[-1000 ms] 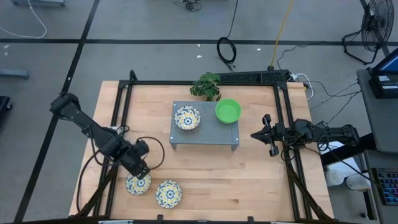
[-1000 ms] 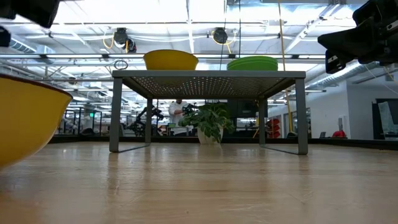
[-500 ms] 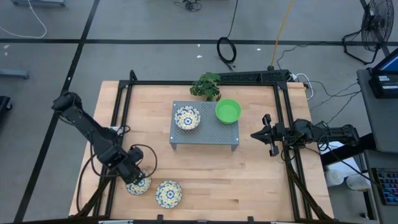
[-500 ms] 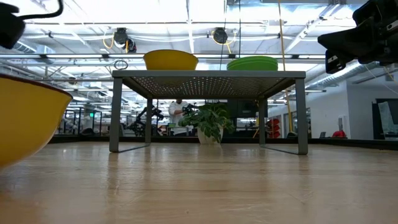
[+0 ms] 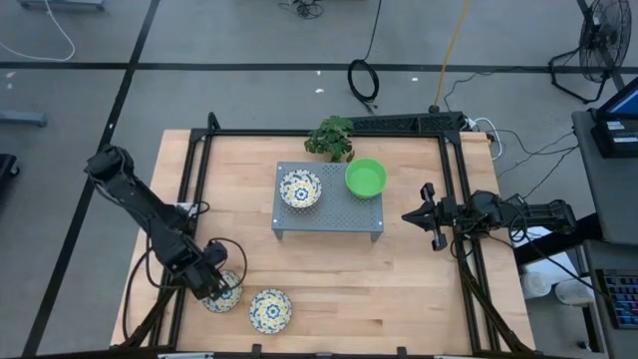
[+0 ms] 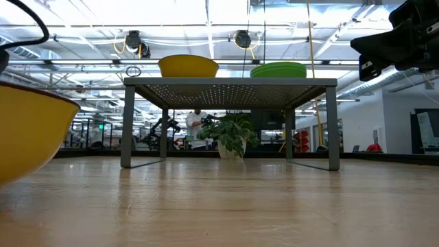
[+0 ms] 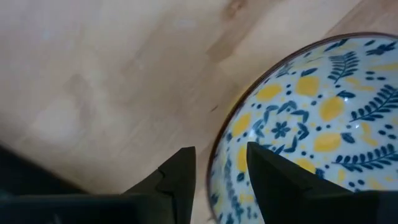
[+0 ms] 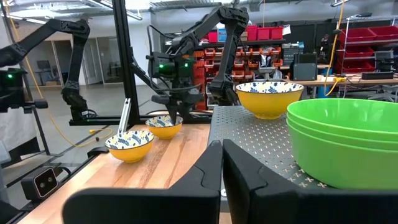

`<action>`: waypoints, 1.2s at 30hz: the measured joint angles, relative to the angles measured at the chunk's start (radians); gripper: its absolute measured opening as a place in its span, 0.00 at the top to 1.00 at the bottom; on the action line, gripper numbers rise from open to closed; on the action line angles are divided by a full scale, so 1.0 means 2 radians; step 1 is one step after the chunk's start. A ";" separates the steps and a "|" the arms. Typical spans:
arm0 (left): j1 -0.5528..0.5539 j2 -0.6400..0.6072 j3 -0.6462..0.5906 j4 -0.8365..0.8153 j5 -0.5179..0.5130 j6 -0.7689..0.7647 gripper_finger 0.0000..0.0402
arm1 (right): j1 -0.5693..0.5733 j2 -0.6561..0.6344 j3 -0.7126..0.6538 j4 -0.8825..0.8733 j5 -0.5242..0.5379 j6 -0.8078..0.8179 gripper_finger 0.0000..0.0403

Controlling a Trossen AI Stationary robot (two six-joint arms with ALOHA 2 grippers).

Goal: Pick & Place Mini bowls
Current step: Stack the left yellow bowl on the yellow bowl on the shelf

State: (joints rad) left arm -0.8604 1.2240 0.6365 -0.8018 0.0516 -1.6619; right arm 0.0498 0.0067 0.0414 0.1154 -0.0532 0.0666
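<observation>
The left gripper (image 5: pixel 217 287) is down at the near left corner of the wooden surface (image 5: pixel 399 269), its jaws straddling the rim of a floral bowl (image 5: pixel 222 295): in the left wrist view one finger (image 7: pixel 177 177) sits outside the wall and the other inside the patterned hollow, a narrow gap between them with the rim in it. They look closed in on the rim or nearly so, though I cannot tell whether they are pinching it yet. Taking the bowl by its edge makes sense, since the bowl is too wide to span.

A second floral bowl (image 5: pixel 270 309) lies just to the right of the first, apart from it. Farther back, mid-surface, a small perforated metal stand (image 5: pixel 329 214) carries a third floral bowl (image 5: pixel 300 188) on its left and the stacked green bowls (image 5: pixel 366 178) on its right. This looks like the destination, so two bowls appear still to be moved. A potted plant (image 5: pixel 332 137) stands just behind the stand.

The right gripper (image 5: pixel 431 215) waits at the right side, raised, jaws pressed together and empty, pointing toward the stand.
</observation>
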 joint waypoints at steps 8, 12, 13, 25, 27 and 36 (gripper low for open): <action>0.003 0.000 -0.027 0.022 -0.033 -0.015 0.68 | 0.000 0.000 0.000 0.000 0.000 0.000 1.00; 0.015 0.000 -0.032 -0.005 -0.057 -0.037 0.70 | 0.000 0.000 0.000 0.000 0.000 0.000 1.00; 0.019 0.000 -0.032 -0.014 -0.065 -0.041 0.70 | 0.000 0.000 0.000 0.000 0.000 0.000 1.00; 0.081 0.000 -0.032 -0.043 -0.231 -0.051 0.71 | 0.000 0.000 0.000 0.000 0.000 0.000 1.00; 0.095 0.000 -0.032 -0.043 -0.256 -0.044 0.71 | 0.000 0.000 0.000 0.000 0.000 0.000 1.00; 0.149 0.000 -0.032 -0.041 -0.160 0.025 0.70 | 0.000 0.000 0.000 0.000 0.000 0.000 1.00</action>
State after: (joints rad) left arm -0.5627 1.2236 0.5728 -0.8839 -0.2678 -1.6111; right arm 0.0496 0.0067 0.0412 0.1154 -0.0532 0.0666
